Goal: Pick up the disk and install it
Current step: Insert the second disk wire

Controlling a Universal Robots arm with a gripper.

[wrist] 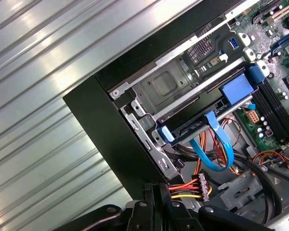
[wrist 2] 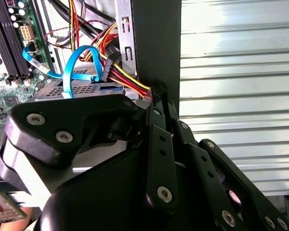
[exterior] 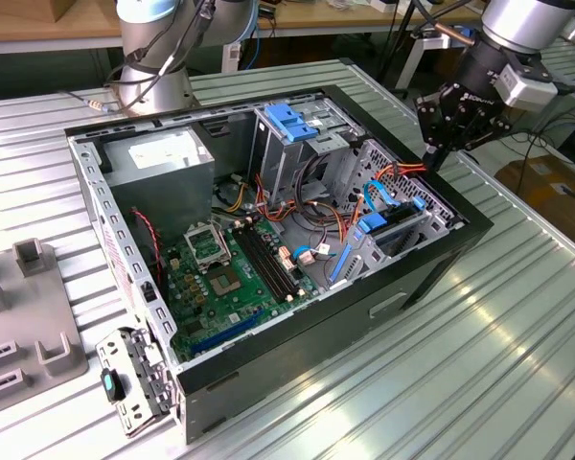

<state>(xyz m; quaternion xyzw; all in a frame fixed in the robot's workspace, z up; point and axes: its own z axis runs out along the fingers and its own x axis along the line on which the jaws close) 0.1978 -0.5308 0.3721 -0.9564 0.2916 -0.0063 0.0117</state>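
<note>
While the fingers are pressed together around the power cable, the disk sits just beyond them in its bay, so guide the plug squarely.

Support: ribbed metal table, spanning the whole frame | Centre: open black computer case lying on its side on the table | Lower left of frame: grey fixture block on the table | Upper left: robot arm base on the table
</note>
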